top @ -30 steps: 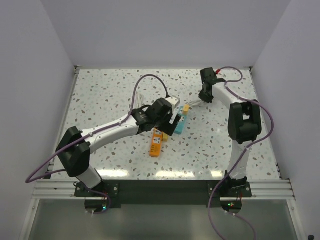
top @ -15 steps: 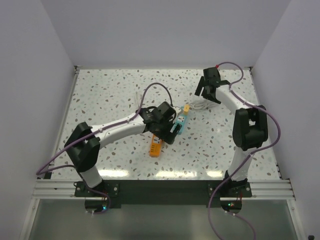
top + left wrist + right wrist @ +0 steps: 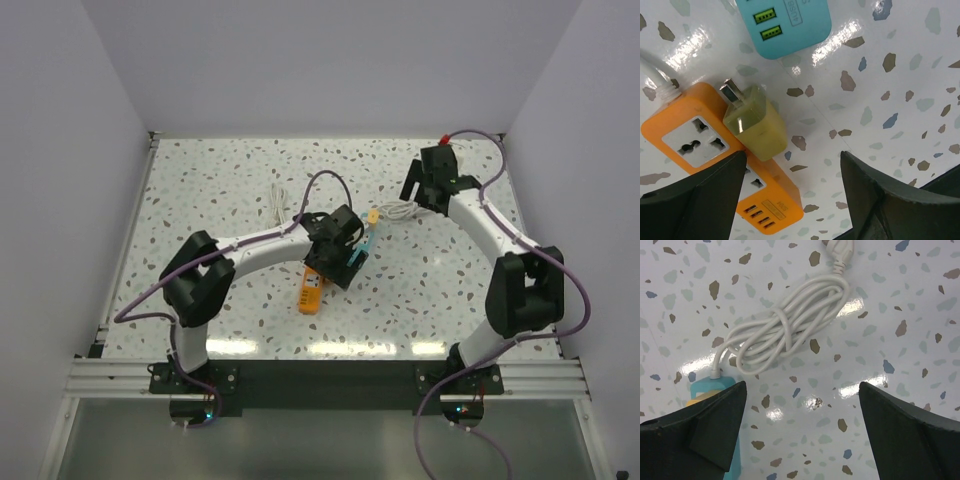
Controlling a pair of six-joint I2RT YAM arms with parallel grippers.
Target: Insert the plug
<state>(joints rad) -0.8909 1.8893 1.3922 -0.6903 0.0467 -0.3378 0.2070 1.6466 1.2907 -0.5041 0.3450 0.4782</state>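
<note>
The plug [image 3: 756,125] is lying on its side in the left wrist view, not seated in any socket. Its yellow-tan body is resting across the long edge of the orange power strip [image 3: 685,125], just beside a universal socket. Its long axis is running from 11 o'clock to 5 o'clock, with the metal prongs pointing toward 11 o'clock. The teal power strip [image 3: 790,20] is sitting at 12 o'clock from it, USB ports facing the plug, with speckled table [image 3: 900,90] showing between them.

The left gripper [image 3: 792,165] is hovering over the plug with its fingers spread wide and gripping nothing. The plug is lying just beyond the gap, toward 11 o'clock.

The right gripper [image 3: 802,390] is hanging well apart, fingers likewise spread and empty, above a white coiled cable [image 3: 785,327] at its 12 o'clock.
</note>
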